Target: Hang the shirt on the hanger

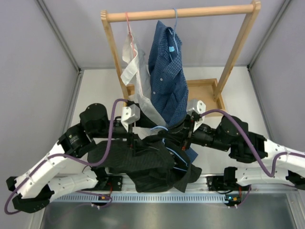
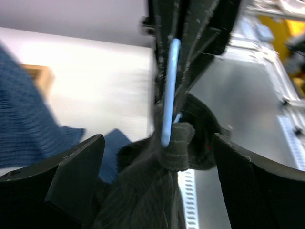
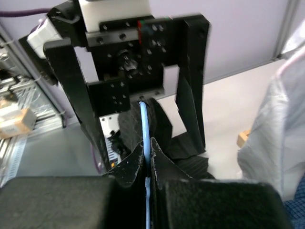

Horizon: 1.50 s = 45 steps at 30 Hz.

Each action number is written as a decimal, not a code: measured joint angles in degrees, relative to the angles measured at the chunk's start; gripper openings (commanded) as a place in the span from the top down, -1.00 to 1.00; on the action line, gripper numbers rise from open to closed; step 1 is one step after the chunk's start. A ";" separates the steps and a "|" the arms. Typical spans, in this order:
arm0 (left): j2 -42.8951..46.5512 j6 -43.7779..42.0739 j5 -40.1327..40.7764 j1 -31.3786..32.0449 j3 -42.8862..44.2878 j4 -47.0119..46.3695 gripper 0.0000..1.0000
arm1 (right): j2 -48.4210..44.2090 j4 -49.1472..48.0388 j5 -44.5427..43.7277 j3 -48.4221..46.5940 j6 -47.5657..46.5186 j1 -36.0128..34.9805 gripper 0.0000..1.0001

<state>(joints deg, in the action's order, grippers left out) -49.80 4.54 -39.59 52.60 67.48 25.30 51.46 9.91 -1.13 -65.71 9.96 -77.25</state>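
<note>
Shirt [image 1: 143, 164] heaped around hanger [image 3: 145, 124]; right gripper [image 3: 147, 145] tight on it, left gripper [image 2: 157, 140] wide open, blue checked shirt [image 1: 167, 81] close behind.

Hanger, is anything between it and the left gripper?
Only the shirt: in the left wrist view its black fabric bunches around the lower end of the hanger, between the fingers of the open left gripper. The right gripper is shut on the hanger above that.
</note>
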 measured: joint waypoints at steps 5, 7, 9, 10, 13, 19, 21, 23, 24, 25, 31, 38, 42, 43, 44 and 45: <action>4.33 1.53 18.97 0.00 3.04 2.78 -0.96 | -3.80 1.25 -5.88 1.36 -1.05 0.17 1.00; 7.69 2.27 26.73 -0.04 3.78 4.92 -0.96 | -5.49 1.97 -8.15 1.57 -1.44 0.17 1.00; 12.31 2.97 33.00 -0.04 3.76 7.39 -0.96 | -7.32 2.95 -9.94 1.57 -1.86 0.17 1.00; 14.80 3.34 35.98 -0.04 3.67 8.79 -0.96 | -8.22 3.50 -10.58 1.57 -1.97 0.17 1.00; 22.69 4.87 43.17 -0.04 2.91 11.93 -0.96 | -10.82 6.03 -12.17 1.01 -2.49 0.17 1.00; 23.82 6.75 50.53 -0.04 -1.62 15.06 -0.96 | -11.67 12.24 -11.23 -6.01 -2.93 0.17 1.00; 21.38 6.78 50.75 -0.04 -3.48 15.19 -0.96 | -11.72 13.38 -10.08 -8.09 -2.91 0.17 1.00; 18.78 6.88 49.59 -0.04 -5.03 14.62 -0.89 | -11.72 14.75 -8.61 -10.08 -2.89 0.17 1.00; 17.44 7.06 48.92 -0.04 -5.68 14.21 -0.28 | -11.74 15.34 -8.11 -10.82 -2.89 0.17 1.00; 16.28 7.54 47.91 -0.04 -6.34 13.62 0.23 | -11.74 15.93 -7.72 -11.50 -2.89 0.17 1.00; 13.99 10.19 52.09 0.07 -8.33 10.45 1.00 | -11.82 18.86 -8.31 -12.74 -2.97 0.17 1.00; 18.99 19.93 76.22 0.15 -8.92 10.34 1.00 | -14.43 21.92 -13.84 -13.40 -4.66 0.17 1.00; 19.69 23.41 81.15 0.22 -8.90 10.27 1.00 | -13.92 23.71 -14.27 -17.44 -5.73 0.17 1.00; 19.28 24.11 81.26 0.22 -8.90 10.25 1.00 | -13.25 24.11 -14.25 -18.93 -5.97 0.17 1.00; 18.75 24.55 81.20 0.24 -8.87 10.16 1.00 | -12.44 24.13 -14.25 -20.28 -6.25 0.17 1.00; 18.14 24.85 80.98 0.26 -8.85 10.08 1.00 | -11.47 24.30 -14.21 -21.57 -6.60 0.17 1.00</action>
<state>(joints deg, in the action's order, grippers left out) -31.66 29.39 41.39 52.86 58.63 35.38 39.99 34.22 -15.33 -87.29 3.36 -77.08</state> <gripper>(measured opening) 0.013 0.006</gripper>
